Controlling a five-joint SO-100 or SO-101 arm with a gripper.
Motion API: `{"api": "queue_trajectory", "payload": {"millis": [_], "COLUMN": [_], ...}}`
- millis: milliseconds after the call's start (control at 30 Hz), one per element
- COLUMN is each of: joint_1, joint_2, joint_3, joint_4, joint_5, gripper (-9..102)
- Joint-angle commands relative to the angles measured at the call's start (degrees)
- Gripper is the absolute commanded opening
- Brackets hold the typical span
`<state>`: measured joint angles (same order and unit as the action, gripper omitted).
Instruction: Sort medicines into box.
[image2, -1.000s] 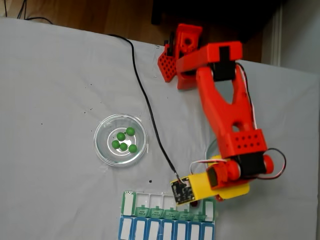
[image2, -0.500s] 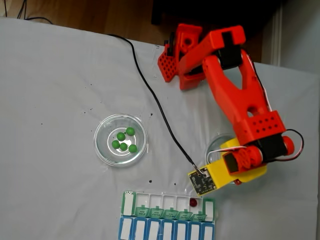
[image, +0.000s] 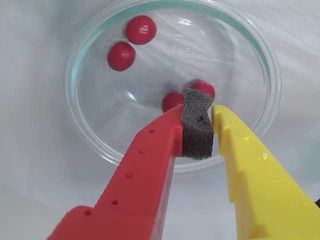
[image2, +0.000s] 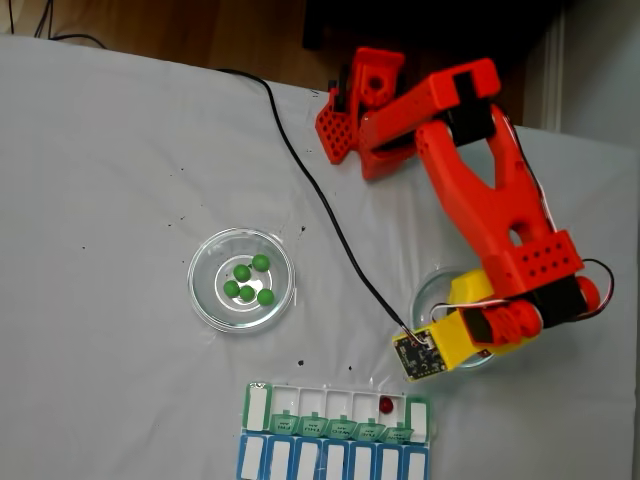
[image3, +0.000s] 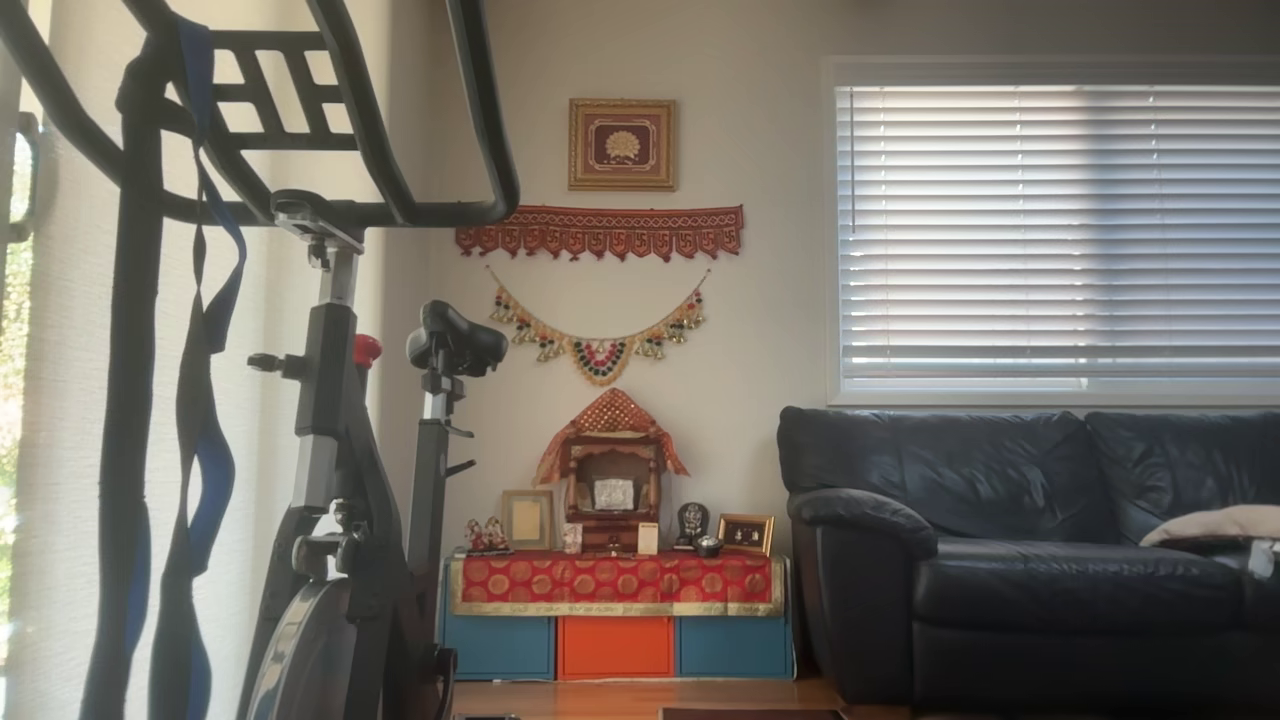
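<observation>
Four red balls (image: 121, 55) sit in the glass dish (image: 95, 142), gripper (image: 196, 117) poised above, fingers (image: 157, 145) pinched on just a grey foam pad (image: 196, 132). One red ball (image2: 386, 405) lies in the green box (image2: 335, 410) on the desk (image2: 120, 160).

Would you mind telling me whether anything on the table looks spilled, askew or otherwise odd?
Nothing stands out. Five green balls sit inside their round glass dish, four red balls inside the other glass dish, and one red ball lies in the green-lidded pill organiser.
</observation>
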<state>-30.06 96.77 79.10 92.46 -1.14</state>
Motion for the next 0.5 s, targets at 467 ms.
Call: {"api": "queue_trajectory", "payload": {"millis": [467], "joint_1": [-1.32], "joint_2": [3.16], "joint_3": [4.04], "joint_4": [-5.89], "joint_5": [1.32], "gripper": [5]}}
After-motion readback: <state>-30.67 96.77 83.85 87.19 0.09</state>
